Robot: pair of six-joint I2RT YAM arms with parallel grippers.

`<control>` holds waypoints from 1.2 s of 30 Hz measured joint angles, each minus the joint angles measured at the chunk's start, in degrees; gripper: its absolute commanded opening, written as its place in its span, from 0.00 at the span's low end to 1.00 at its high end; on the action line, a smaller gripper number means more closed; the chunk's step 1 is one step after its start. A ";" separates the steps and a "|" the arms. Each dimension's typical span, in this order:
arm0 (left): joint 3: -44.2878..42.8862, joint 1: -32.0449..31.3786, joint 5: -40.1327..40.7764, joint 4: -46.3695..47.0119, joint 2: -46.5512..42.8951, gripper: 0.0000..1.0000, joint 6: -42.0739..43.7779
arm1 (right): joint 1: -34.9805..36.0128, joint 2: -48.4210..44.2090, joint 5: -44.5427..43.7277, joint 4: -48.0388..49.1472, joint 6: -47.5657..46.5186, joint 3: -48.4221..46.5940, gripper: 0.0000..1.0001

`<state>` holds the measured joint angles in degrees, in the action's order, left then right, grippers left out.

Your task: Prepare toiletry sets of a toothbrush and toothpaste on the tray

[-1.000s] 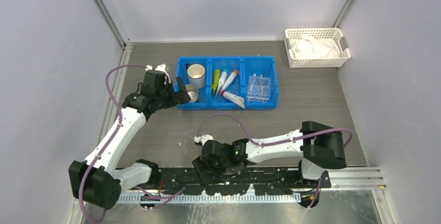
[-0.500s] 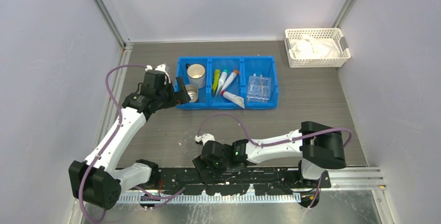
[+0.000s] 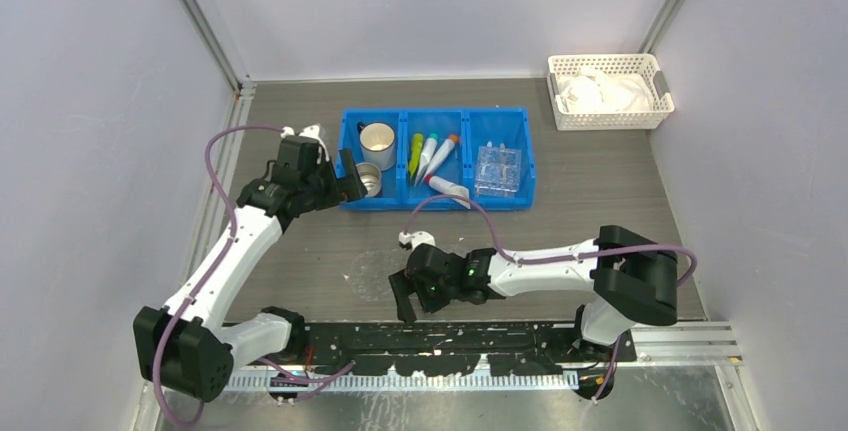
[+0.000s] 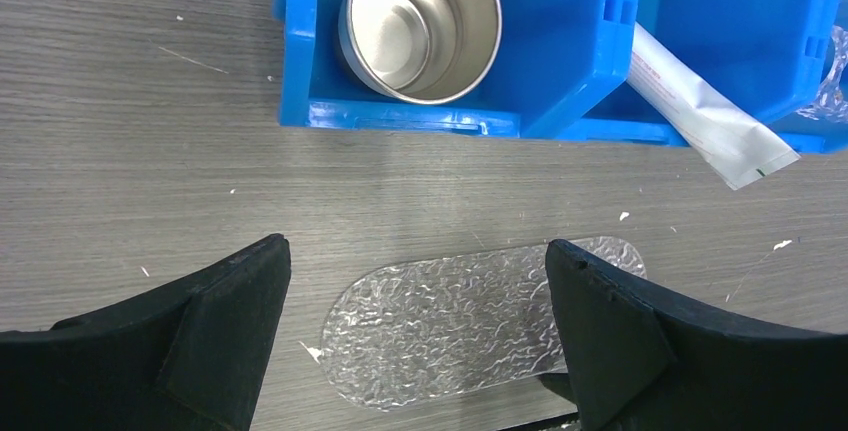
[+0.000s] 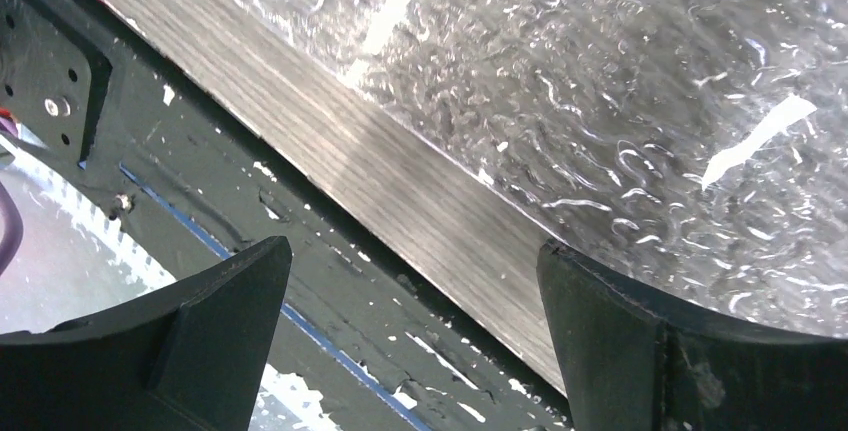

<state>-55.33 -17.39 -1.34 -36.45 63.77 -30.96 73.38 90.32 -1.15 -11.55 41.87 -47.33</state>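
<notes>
Right hand has edged off the black rail toward open table, spread wide, empty.

Red print on the white tube is too small to read.

I saw a holder, small and clear with square recesses, lying flat in the right compartment of the blue bin. The loose tubes were in the middle compartment. Three lay side by side along it, and a fourth tube lay crosswise at the front, its flat end over the bin's wall.
</notes>
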 measured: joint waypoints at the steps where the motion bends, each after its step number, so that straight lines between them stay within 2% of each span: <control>1: 0.02 0.00 0.00 0.07 0.15 1.00 0.00 | -0.52 -0.11 -0.02 0.04 -0.11 0.11 1.00; 12: 0.68 0.00 1.25 0.17 0.70 1.00 0.11 | -0.68 0.22 -1.42 -1.53 -1.46 -0.92 1.00; 16: 1.51 0.00 4.55 -0.48 -0.39 1.00 -0.02 | 2.80 0.46 -7.02 -9.22 -1.49 -4.87 1.00; 21: 2.91 0.00 8.68 -1.77 -1.92 1.00 -2.19 | 6.10 1.29 -18.69 -18.18 0.37 -13.55 1.00; 26: 6.56 0.00 12.46 -2.91 -4.13 1.00 -7.63 | 5.68 9.81 -28.65 -21.73 2.54 -21.92 1.00; 31: 12.15 0.00 11.74 -3.80 -9.60 1.00 -12.83 | 5.09 18.97 -32.24 -23.04 3.50 -27.28 1.00; 36: 17.70 0.00 8.26 -5.01 -14.16 1.00 -16.81 | 2.34 16.22 -32.26 -23.02 4.26 -24.39 1.00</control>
<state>-37.63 -17.39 6.92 -41.45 49.60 -47.77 75.72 106.54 -33.41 -34.57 46.13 -71.72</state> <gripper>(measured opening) 0.996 0.995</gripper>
